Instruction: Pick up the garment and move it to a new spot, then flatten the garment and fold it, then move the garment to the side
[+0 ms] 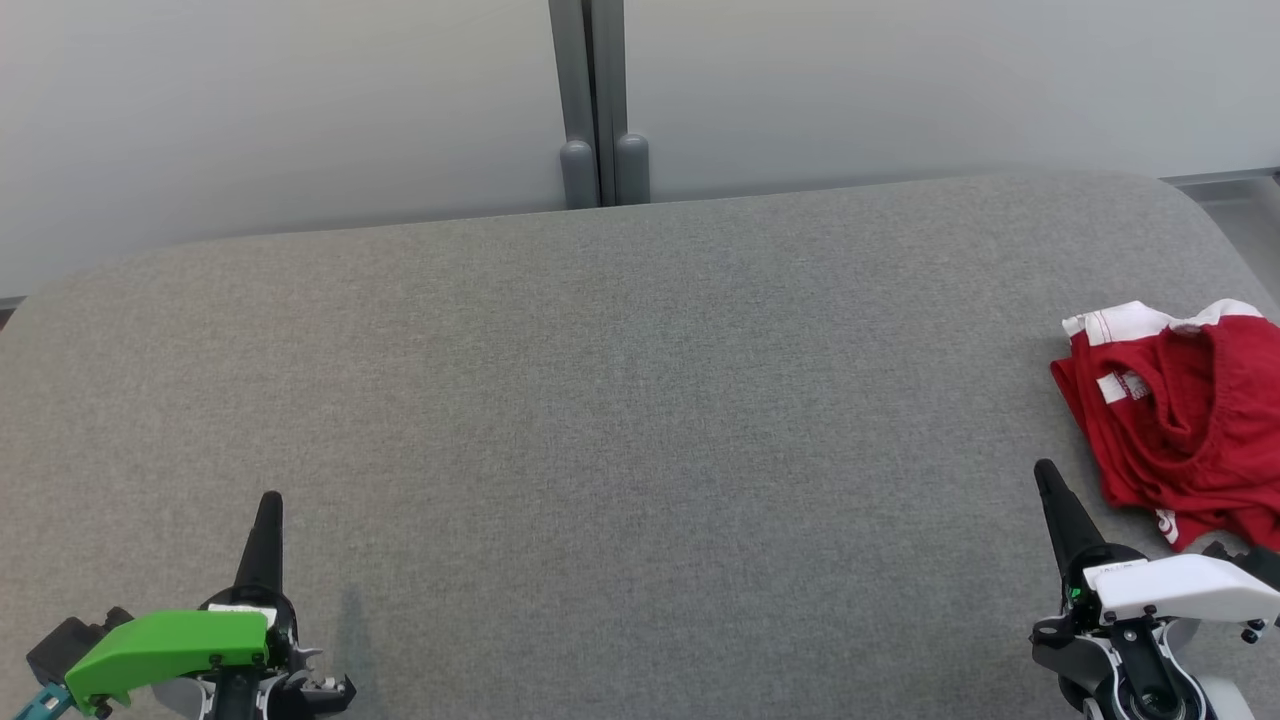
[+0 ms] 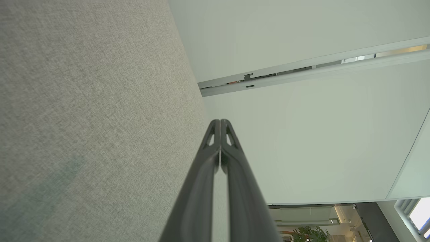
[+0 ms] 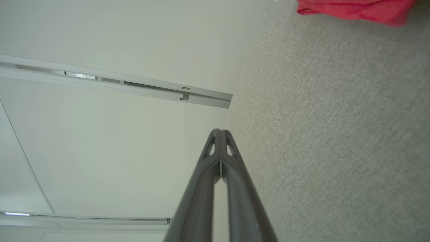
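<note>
A folded red garment with white trim lies at the far right of the grey fabric surface, partly cut off by the picture's edge. Its red edge also shows at the top of the right wrist view. My right gripper stands shut just left of and below the garment, apart from it, with nothing held. Its fingertips press together in the right wrist view. At the lower left my left gripper is shut and empty, far from the garment. The left fingertips meet in the left wrist view.
A pale wall with a grey vertical post runs behind the surface's far edge. The surface's right corner rounds off near the garment. A wide stretch of bare grey fabric lies between the two grippers.
</note>
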Robot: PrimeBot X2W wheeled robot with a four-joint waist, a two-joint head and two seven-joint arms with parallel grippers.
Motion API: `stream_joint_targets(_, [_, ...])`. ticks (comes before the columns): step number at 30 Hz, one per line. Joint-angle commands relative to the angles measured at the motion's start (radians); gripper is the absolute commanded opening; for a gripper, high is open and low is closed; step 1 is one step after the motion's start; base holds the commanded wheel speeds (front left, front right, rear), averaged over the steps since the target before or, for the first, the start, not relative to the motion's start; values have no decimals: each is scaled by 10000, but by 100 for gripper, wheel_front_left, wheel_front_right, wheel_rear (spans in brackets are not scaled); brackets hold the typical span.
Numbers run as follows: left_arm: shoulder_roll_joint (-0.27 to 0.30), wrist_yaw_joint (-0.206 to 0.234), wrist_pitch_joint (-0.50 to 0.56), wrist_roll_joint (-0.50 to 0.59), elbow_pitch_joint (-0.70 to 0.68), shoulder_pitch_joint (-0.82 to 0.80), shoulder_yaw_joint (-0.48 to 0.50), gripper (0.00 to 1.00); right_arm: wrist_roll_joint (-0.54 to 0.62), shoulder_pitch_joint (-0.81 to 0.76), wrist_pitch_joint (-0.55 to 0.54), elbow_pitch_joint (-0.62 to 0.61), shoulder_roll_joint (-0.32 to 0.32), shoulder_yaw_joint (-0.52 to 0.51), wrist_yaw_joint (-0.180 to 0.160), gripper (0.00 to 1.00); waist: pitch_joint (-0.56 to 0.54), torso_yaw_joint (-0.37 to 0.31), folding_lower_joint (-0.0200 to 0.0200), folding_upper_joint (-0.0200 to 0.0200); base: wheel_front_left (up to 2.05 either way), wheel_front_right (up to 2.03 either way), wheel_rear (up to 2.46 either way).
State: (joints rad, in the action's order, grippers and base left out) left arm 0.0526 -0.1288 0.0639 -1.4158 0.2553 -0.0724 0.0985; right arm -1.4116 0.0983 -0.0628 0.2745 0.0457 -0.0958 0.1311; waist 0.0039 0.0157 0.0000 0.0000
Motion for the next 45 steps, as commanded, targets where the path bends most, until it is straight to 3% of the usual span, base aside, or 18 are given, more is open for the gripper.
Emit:
stream_joint_targets(1, [12,-28,66,-192,-79,-230,66,0,-207,140,-71,-99,58,-50,-3,0,0,-7,0,0,0,0,0])
stream_joint_targets(27, [-28,-35,534,-2000,-121,-450,183,0,-2034,140,-537,-333,72,-204,-4,0,-7,-154,0,0,0,0,0])
stream_joint_targets(45, [-25,-36,540,-1983,-112,-417,178,0,-2030,137,-548,-327,71,-198,-4,0,-7,-157,0,0,0,0,0])
